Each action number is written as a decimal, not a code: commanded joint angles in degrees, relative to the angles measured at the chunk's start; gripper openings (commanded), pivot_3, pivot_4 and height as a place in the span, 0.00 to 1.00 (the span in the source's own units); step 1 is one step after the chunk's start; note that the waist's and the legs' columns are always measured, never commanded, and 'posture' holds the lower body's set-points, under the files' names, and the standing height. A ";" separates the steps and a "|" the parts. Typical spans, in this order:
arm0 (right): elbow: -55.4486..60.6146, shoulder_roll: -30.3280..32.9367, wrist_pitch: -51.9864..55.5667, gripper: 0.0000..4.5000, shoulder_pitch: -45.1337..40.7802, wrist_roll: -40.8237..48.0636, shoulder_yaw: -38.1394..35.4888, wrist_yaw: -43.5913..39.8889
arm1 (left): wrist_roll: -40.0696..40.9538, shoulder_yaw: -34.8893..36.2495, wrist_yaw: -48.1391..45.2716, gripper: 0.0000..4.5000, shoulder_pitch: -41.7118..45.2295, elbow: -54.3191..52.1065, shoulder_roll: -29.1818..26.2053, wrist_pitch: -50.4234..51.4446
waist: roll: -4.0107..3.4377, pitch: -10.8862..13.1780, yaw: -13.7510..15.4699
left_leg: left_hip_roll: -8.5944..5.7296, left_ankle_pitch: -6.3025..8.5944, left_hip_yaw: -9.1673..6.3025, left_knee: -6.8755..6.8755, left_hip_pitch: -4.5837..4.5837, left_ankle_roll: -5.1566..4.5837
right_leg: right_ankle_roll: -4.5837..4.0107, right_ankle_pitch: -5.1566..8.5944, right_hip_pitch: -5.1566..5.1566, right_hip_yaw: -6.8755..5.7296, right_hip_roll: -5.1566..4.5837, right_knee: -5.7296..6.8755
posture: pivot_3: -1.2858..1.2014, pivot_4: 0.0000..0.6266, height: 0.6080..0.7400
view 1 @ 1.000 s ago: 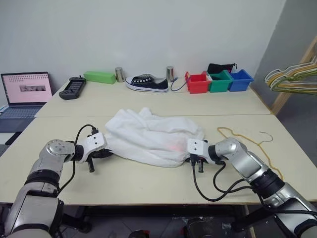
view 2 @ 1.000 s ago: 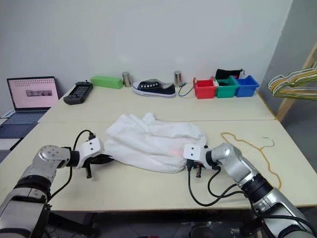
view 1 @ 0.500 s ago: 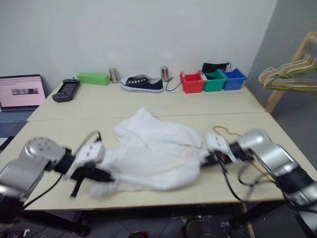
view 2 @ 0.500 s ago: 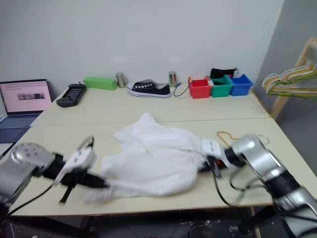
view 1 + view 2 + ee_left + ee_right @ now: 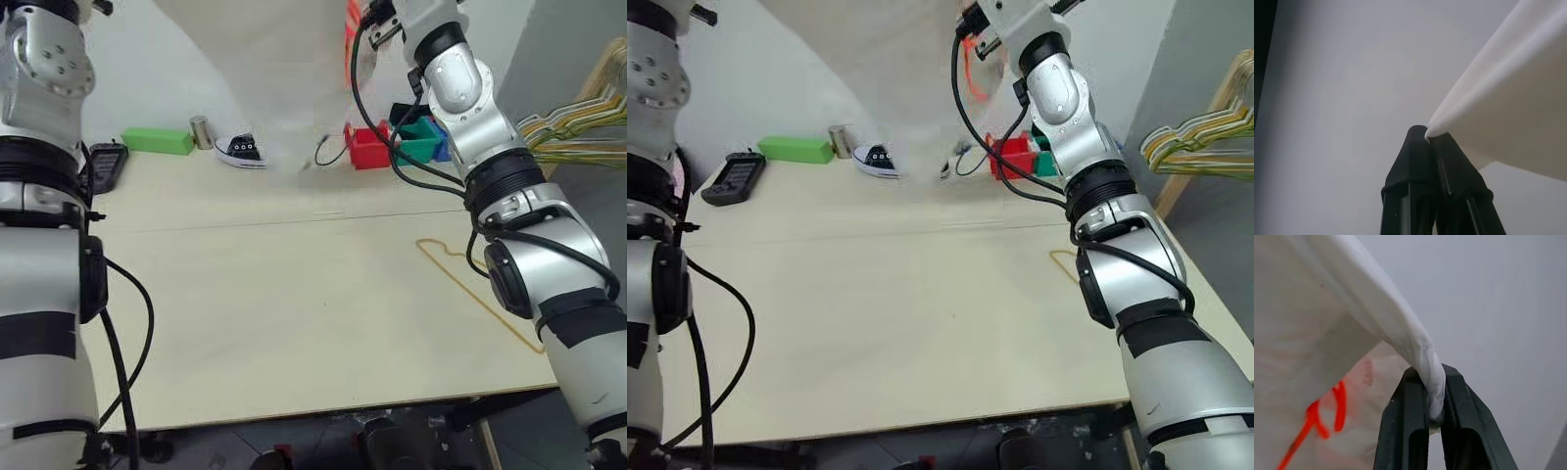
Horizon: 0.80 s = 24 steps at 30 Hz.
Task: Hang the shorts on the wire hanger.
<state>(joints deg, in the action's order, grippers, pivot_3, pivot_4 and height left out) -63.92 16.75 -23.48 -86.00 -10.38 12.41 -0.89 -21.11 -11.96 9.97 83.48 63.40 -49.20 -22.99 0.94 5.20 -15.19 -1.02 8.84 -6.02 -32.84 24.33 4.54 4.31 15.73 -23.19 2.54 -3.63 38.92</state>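
The white shorts [image 5: 274, 78] hang in the air high above the table, stretched between my two raised arms, with the orange-red drawstring [image 5: 351, 39] dangling at their right side. My left gripper [image 5: 1427, 134] is shut on a thin edge of the shorts [image 5: 1508, 98]. My right gripper [image 5: 1432, 387] is shut on the gathered waistband [image 5: 1420, 352], close to the drawstring [image 5: 1317, 416]. The golden-tan wire hanger [image 5: 480, 289] lies flat on the table at the right, below my right arm and partly behind it.
Along the back of the table stand a green box [image 5: 157, 142], a metal can [image 5: 200, 132], a black shoe [image 5: 240, 152], red [image 5: 367, 152] and green [image 5: 416, 147] bins and a black device [image 5: 106, 166]. A bunch of coloured hangers [image 5: 578, 127] hangs at far right.
Both arms have swung up, lifting the shorts off the table into the air. The hanger stays on the table. The view has turned to the right.
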 commanded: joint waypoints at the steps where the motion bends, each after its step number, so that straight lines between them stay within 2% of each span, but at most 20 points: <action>1: 0.34 -1.45 4.58 0.08 10.07 1.58 1.47 -19.50 | 8.55 3.32 -25.14 0.00 -16.26 -4.17 -0.92 7.40 | -0.25 -0.48 -0.15 | -0.09 0.03 0.01 0.00 -0.05 -0.08 | 0.03 0.02 0.07 0.01 -0.04 -0.02 | 0.47 0.00 1.00; 3: 3.44 -1.45 9.24 0.08 15.42 2.39 2.30 -28.34 | 13.14 3.59 -36.98 0.00 -29.47 -16.78 -2.48 14.04 | -0.26 -0.45 -0.43 | -0.21 -0.01 0.03 -0.06 -0.35 -0.18 | 0.04 0.04 0.40 0.09 -0.12 0.05 | 0.47 0.00 1.00; 6: 9.94 -1.46 15.05 0.08 24.28 3.69 2.34 -35.14 | 22.84 6.23 -50.95 0.00 -54.38 -45.25 -7.29 31.30 | -0.23 -0.46 -1.49 | -0.22 -0.20 -0.10 -0.10 -0.14 -0.46 | 0.01 0.03 0.28 0.16 -0.11 0.08 | 0.47 0.00 1.00; 8: 14.40 -1.00 17.09 0.08 29.40 2.25 3.66 -36.65 | 26.66 9.23 -54.91 0.00 -66.29 -57.90 -9.52 40.39 | -0.18 -0.46 -1.28 | -0.19 -0.22 -0.19 -0.20 0.03 -0.46 | -0.16 -0.06 0.11 0.20 -0.05 0.21 | 0.47 0.00 1.00; 10: 19.63 -0.64 20.59 0.08 33.66 1.96 4.19 -38.26 | 28.34 12.14 -56.55 0.00 -74.54 -65.86 -11.32 46.25 | -0.17 -0.46 -0.79 | -0.08 -0.29 -0.37 -0.22 0.19 -0.54 | -0.26 -0.12 -0.01 0.14 0.12 0.25 | 0.47 0.00 1.00; 13: 31.47 1.86 25.59 0.08 41.41 1.41 7.12 -44.43 | 29.13 15.46 -57.27 0.00 -81.92 -71.86 -13.02 50.69 | -0.27 -0.40 0.45 | 0.02 -0.47 -0.52 -0.20 -0.15 -0.83 | -0.45 -0.22 0.31 -0.03 0.34 0.28 | 0.47 0.00 1.00; 14: 36.10 3.12 27.62 0.08 44.10 1.40 8.26 -46.92 | 28.96 16.21 -57.73 0.00 -83.65 -73.11 -13.61 51.44 | -0.25 -0.41 0.94 | 0.19 -0.50 -0.56 -0.13 -0.72 -0.91 | -0.34 -0.09 0.96 -0.14 0.52 0.08 | 0.47 0.00 1.00; 16: 44.55 5.67 31.33 0.08 48.55 1.70 10.18 -51.24 | 28.65 17.34 -58.54 0.00 -86.02 -74.80 -14.46 52.21 | -0.25 -0.46 1.49 | 0.48 -0.24 -0.47 -0.11 -1.62 -0.53 | -0.99 0.32 1.89 -0.29 0.58 0.00 | 0.48 0.01 1.00; 17: 48.20 7.07 32.94 0.08 50.59 1.45 11.06 -52.72 | 28.24 17.42 -59.30 0.00 -87.20 -75.39 -15.21 51.91 | -0.25 -0.46 1.87 | 0.55 -0.19 -0.44 -0.11 -1.75 -0.44 | -1.07 0.37 1.95 -0.39 0.56 -0.02 | 0.48 0.01 1.00; 20: 54.67 9.56 35.95 0.08 54.49 0.22 12.61 -54.00 | 27.91 17.19 -62.20 0.00 -90.68 -77.91 -16.96 51.71 | -0.24 -0.47 2.60 | 0.73 -0.15 -0.42 -0.18 -1.59 -0.38 | -1.16 0.41 1.70 -0.72 0.29 -0.38 | 0.48 0.01 1.00; 24: 56.58 9.87 38.39 0.08 56.07 -0.64 12.33 -52.57 | 28.63 17.17 -66.16 0.00 -95.40 -81.92 -18.80 52.32 | -0.19 -0.57 3.23 | 0.69 -0.15 -0.45 -0.10 -1.40 -0.38 | -1.12 0.37 1.83 -1.01 0.16 -0.71 | 0.47 0.02 1.00</action>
<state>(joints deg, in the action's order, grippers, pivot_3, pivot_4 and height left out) -10.14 26.07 14.08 -29.80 -10.56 25.73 -53.93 7.28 3.80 -53.99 -10.74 -15.44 -66.35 29.18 0.75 4.63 -11.96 -0.34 8.68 -6.44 -32.94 22.92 4.15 3.23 16.07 -21.36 1.55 -3.47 38.20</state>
